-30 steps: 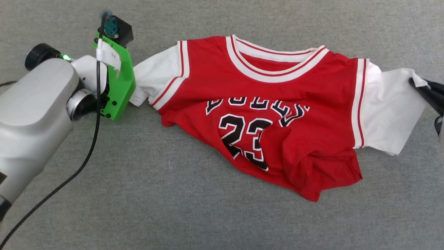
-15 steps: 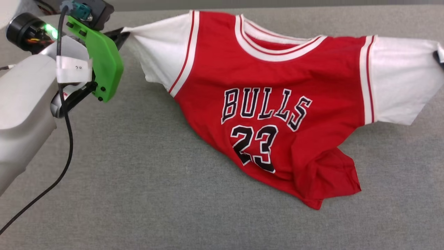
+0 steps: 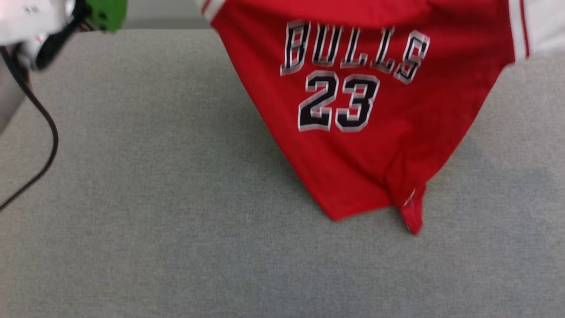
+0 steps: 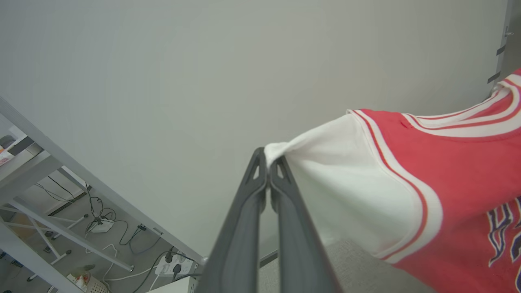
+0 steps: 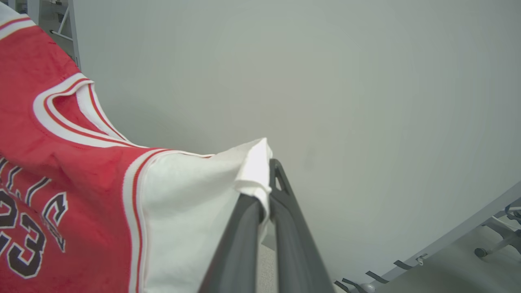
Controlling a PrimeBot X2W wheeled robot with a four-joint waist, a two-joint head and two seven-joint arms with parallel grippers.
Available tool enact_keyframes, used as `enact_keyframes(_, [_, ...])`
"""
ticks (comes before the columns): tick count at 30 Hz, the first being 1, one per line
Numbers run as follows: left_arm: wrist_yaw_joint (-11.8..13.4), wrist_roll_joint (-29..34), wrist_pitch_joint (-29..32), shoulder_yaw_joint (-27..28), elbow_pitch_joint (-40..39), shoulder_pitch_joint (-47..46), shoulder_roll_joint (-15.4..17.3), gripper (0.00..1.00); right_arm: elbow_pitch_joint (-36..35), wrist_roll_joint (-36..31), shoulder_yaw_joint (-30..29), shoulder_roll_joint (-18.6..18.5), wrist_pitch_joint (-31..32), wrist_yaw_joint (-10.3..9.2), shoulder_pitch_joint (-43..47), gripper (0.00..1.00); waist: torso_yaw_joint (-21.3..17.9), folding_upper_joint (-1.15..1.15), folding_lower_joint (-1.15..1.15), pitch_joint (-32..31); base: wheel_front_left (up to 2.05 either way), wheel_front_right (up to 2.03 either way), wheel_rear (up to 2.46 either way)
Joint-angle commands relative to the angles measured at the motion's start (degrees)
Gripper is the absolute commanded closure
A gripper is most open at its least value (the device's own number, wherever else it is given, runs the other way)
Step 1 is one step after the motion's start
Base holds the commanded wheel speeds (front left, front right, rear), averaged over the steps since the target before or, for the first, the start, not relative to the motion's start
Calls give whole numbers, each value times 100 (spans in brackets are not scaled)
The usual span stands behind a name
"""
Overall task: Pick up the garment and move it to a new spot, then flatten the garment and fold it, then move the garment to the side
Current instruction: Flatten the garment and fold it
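Fingers of left gripper pinched shut on one white sleeve tip, right gripper likewise on the other; the garment stretched between, hanging over grey table.

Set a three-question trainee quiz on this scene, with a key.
1. True or false: the left claw is shut on a white sleeve of the shirt.
2. Which number is printed on the shirt? A 32, B 23, C 13.
3. Short answer: what does the right claw grip?
Key: 1 true; 2 B; 3 the shirt's other white sleeve.
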Motion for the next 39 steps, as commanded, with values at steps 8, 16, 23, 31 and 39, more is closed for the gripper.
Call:
enact_keyframes(8, [54,550,-268,326,719,-1602,-502,100,884,-370,364,574,83,-4,-2344,100,-179,0,0,1039,0,0,0])
enact_keyframes(16, [-102,803,-664,572,1660,-2887,-849,100,2137,-694,831,1178,-305,-4,-4256,100,-235,0,0,1520,0,0,0])
enact_keyframes(23, [-313,804,-1077,609,2496,-3317,-1096,100,3081,-602,1454,1502,-877,-4,-5184,100,-241,0,0,1871,0,0,0])
enact_keyframes(31, [-451,560,-1576,538,3025,-2513,-1115,100,3560,-53,2036,1738,-1548,-4,-4671,100,-269,0,0,1806,0,0,0])
enact_keyframes(39, [-427,92,-2081,608,3054,-833,-919,100,3522,556,2820,1840,-2196,-4,-3390,100,-301,0,0,1199,0,0,0])
